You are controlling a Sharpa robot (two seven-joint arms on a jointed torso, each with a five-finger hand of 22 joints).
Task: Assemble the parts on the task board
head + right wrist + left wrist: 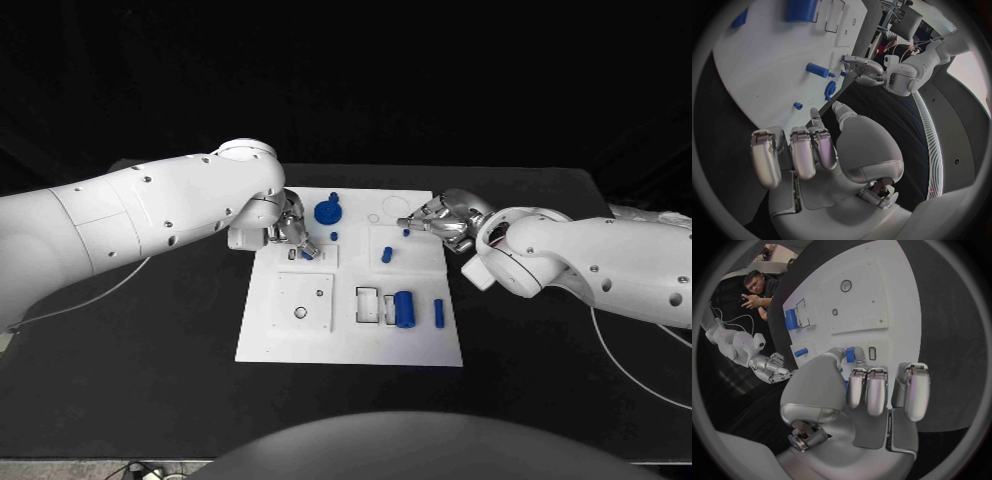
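Observation:
The white task board (353,335) lies in the middle of the black table. My left hand (289,236) hovers over the board's far left part and pinches a small blue part (850,354) between thumb and a finger, next to a small slot (872,353). My right hand (438,215) hangs at the board's far right edge, fingers apart and holding nothing, with a small blue peg (405,232) just off its fingertips (816,125). On the board also lie a blue gear (329,212), a short cylinder (387,254), a large cylinder (405,308) and a thin bar (438,312).
A square plate with a round hole (302,311) sits on the board's near left. Rectangular recesses (369,304) lie beside the large cylinder. Another small peg (333,236) stands below the gear. A cable (87,297) trails over the table at the left.

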